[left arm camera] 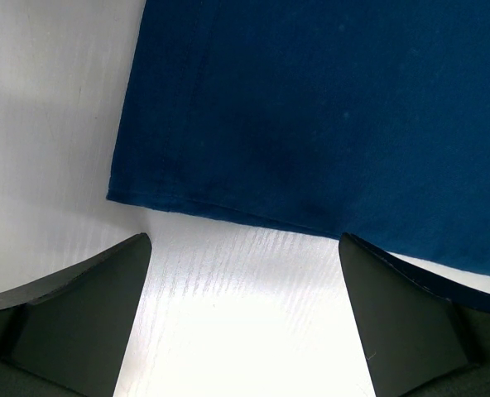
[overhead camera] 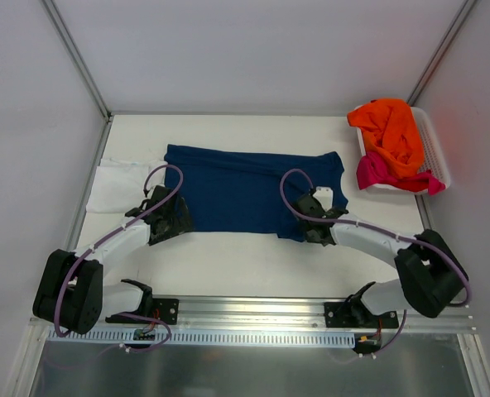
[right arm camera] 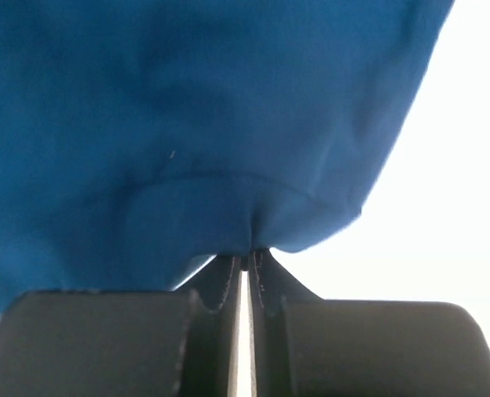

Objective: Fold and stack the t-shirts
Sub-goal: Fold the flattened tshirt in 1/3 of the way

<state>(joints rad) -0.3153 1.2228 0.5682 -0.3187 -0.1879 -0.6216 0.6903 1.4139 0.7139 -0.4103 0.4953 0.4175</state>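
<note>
Pinching the near hem of the navy t-shirt [overhead camera: 245, 186], the right hand [right arm camera: 243, 263] was fully closed, with a small pucker of blue cloth gathered between its fingertips and the rest of the fabric hanging slack above it in the right wrist view. The shirt lay spread flat across the middle of the desk [overhead camera: 253, 260], and that grip sat at its lower right corner in the overhead frame.

The left hand [left arm camera: 243, 240] was spread as wide as it goes and held nothing. In its own view the shirt's lower left corner lay just beyond its fingertips, with bare desk between them.

The likely trouble came from that imbalance. Only a narrow bite of hem was held on the right, so a quick lift or pull could draw the cloth out of the pinch. If the right side moved before the left had taken hold, the shirt would probably swing or drag askew and the fold would come out crooked. The left hand could also close on nothing, since the hem was ahead of its fingers rather than between them.

A white t-shirt [overhead camera: 117, 186] lay just beside the navy one at the left of the frame — whether they overlapped I could not tell — and a sideways drag might have disturbed it. The orange t-shirt [overhead camera: 390, 132] and magenta t-shirt [overhead camera: 377, 172] sat bunched in the basket [overhead camera: 437, 153] at upper right.
</note>
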